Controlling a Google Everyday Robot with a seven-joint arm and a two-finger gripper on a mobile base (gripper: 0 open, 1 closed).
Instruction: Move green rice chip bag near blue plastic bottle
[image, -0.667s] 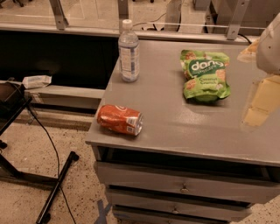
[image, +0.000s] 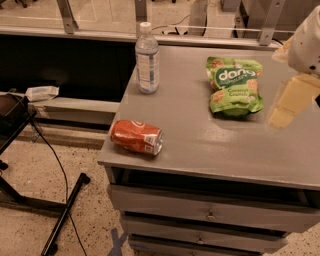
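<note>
The green rice chip bag (image: 234, 86) lies flat on the grey table top (image: 200, 135), toward the back right, with its white "dang" lettering facing up. The blue plastic bottle (image: 147, 58) stands upright near the table's back left corner, well apart from the bag. My gripper (image: 294, 97) shows as a pale, blurred shape under the white arm (image: 306, 44) at the right edge. It is above the table, just right of the bag and not touching it.
An orange soda can (image: 137, 137) lies on its side near the table's front left edge. Drawers (image: 207, 215) sit below the top. A black stand and cable (image: 60, 200) are on the floor at left. A low ledge (image: 65, 107) runs behind.
</note>
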